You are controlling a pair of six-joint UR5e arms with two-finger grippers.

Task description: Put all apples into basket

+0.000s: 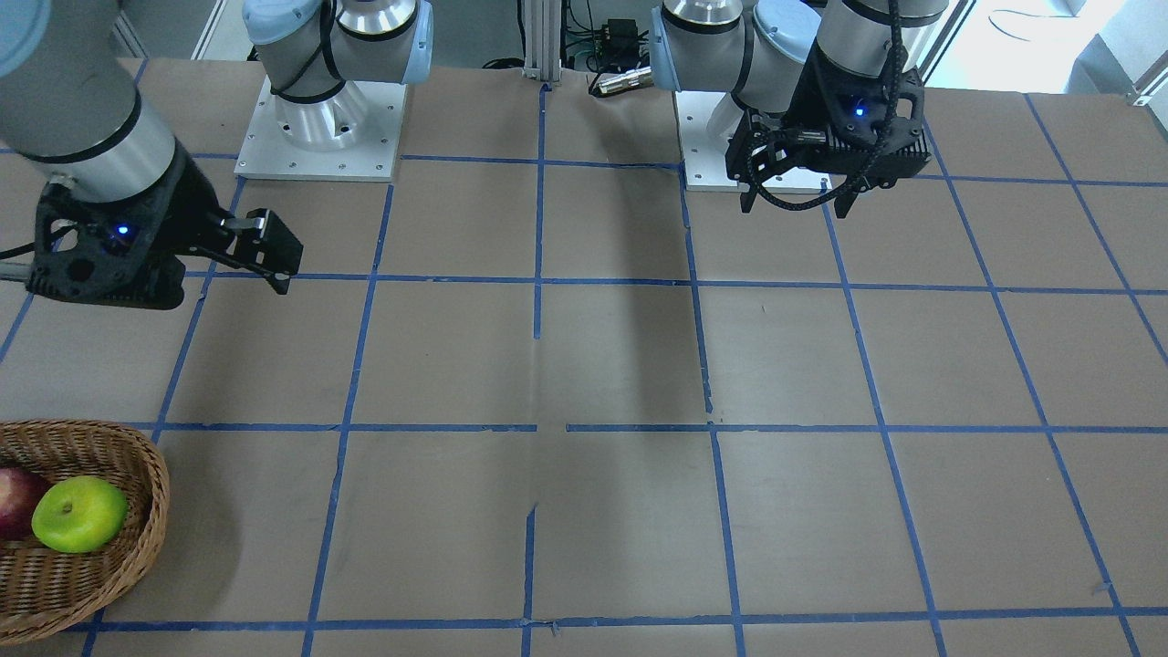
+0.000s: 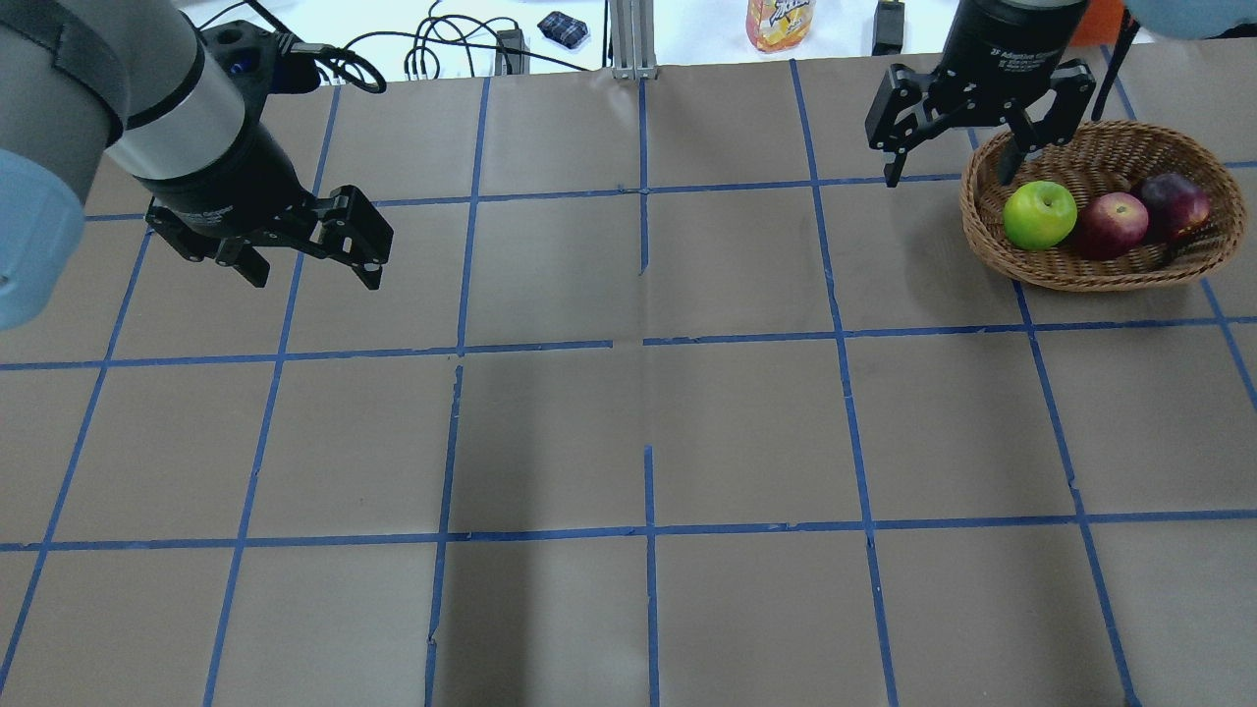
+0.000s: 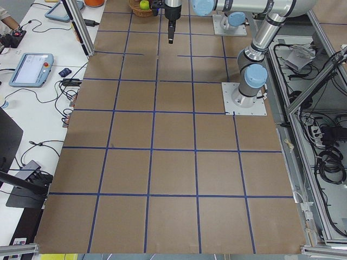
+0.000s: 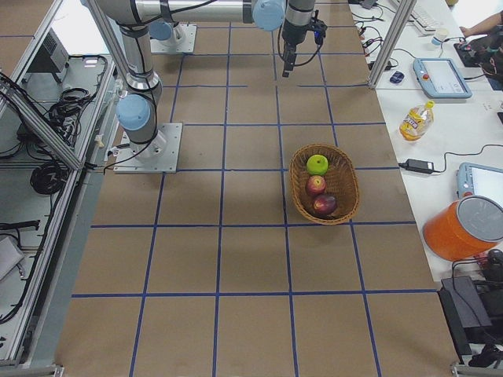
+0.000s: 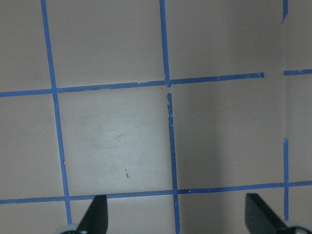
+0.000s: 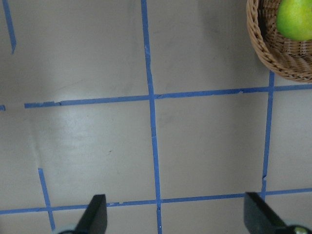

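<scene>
The wicker basket (image 2: 1193, 257) stands at the far right of the table. All three apples lie in it side by side: the green apple (image 2: 1039, 214), the red apple (image 2: 1112, 224) and the maroon apple (image 2: 1174, 203). My right gripper (image 2: 950, 172) is open and empty, raised by the basket's left rim. Its wrist view (image 6: 175, 219) shows the basket (image 6: 273, 56) and the green apple (image 6: 295, 19) in the top right corner. My left gripper (image 2: 312, 275) is open and empty over bare table at the left, as its wrist view (image 5: 175, 219) shows. The front view shows the basket (image 1: 137, 547) and the green apple (image 1: 80, 514).
The table is brown paper with a blue tape grid. An orange bottle (image 2: 781, 22) and cables (image 2: 432, 49) lie beyond the far edge. The arm bases (image 1: 319, 128) stand on the robot's side. An orange bucket (image 4: 464, 228) and tablets sit on the side bench.
</scene>
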